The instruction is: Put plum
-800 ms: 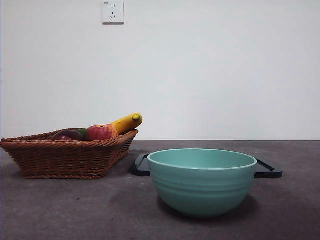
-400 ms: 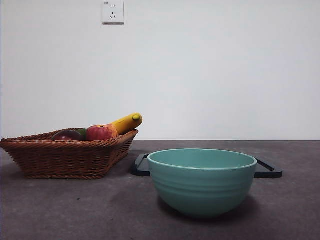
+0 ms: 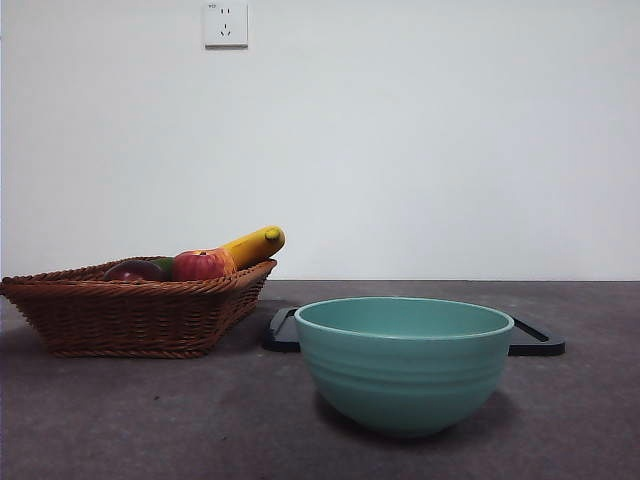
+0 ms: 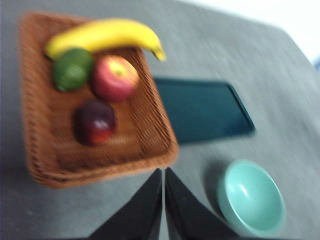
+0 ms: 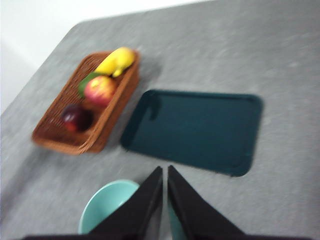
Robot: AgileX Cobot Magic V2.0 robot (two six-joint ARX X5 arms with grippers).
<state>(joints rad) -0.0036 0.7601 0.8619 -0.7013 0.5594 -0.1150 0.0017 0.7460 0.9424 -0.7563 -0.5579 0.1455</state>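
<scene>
Plum (image 4: 95,122) lying in wicker basket (image 4: 40,150), beside red apple (image 4: 115,77), mostly hidden behind basket rim in front view (image 3: 133,270). Both wrist views blurred. Left gripper (image 4: 163,175) and right gripper (image 5: 165,172) held high above, jaws pressed together, carrying nothing.

The gray table (image 3: 150,420) is holding three things. A brown woven basket (image 3: 130,315) is sitting on one side of it. A dark flat tray (image 5: 195,130) is lying just beside the basket, and it looks close enough to touch, but it is hard to be sure. A light green bowl (image 3: 403,360) is standing in front of the tray, nearer the camera, apart from the basket.
</scene>
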